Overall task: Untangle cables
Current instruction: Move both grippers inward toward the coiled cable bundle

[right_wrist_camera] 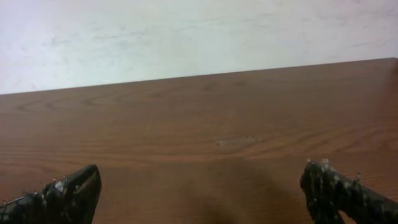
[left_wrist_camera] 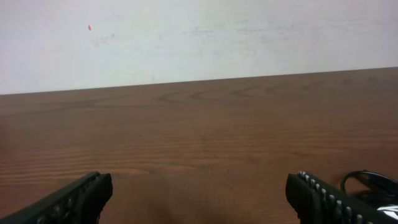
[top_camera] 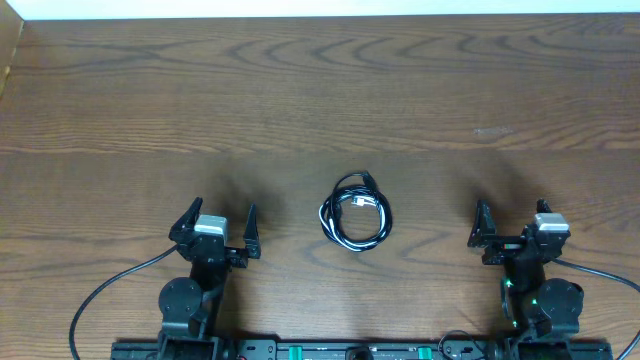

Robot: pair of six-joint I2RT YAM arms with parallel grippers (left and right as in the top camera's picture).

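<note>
The cables (top_camera: 355,212) lie in one small coil on the wooden table (top_camera: 320,100), a black cord and a white cord looped together with small plug ends inside the ring. My left gripper (top_camera: 221,218) stands open to the left of the coil, well apart from it, with nothing between its fingers. My right gripper (top_camera: 512,215) stands open to the right of the coil, also empty. In the left wrist view a piece of the black cable (left_wrist_camera: 372,184) shows past the right finger of the left gripper (left_wrist_camera: 199,193). The right wrist view holds only bare wood between the right gripper's (right_wrist_camera: 202,186) fingers.
Both arm bases (top_camera: 190,300) and their thick black wires sit at the table's front edge. A white wall (left_wrist_camera: 199,37) rises behind the table's far edge. A tan edge (top_camera: 8,55) shows at the far left corner.
</note>
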